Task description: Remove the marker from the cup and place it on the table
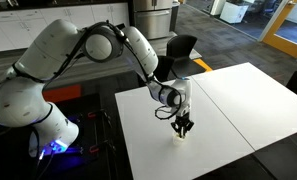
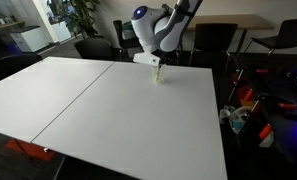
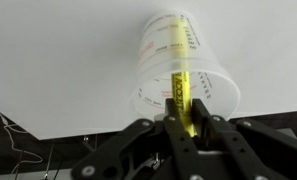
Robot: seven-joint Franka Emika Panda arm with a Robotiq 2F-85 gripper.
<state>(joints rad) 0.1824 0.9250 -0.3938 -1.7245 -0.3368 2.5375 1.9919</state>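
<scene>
The yellow marker (image 3: 180,85) stands inside the small translucent cup (image 3: 153,75), which sits on the white table (image 3: 58,60). In the wrist view my gripper (image 3: 186,122) is shut on the marker's upper end, right over the cup's rim. In both exterior views the gripper (image 1: 183,126) (image 2: 159,66) hangs at a tilt over the cup (image 1: 181,136) (image 2: 159,75) near one edge of the table (image 1: 228,110) (image 2: 108,110). The marker is small but can be made out in the exterior views.
A thin seam (image 2: 76,95) splits the tabletop into two panels. Black office chairs (image 1: 180,52) stand beyond the table. Cables and gear (image 2: 253,115) lie on the floor beside the table edge near the arm's base.
</scene>
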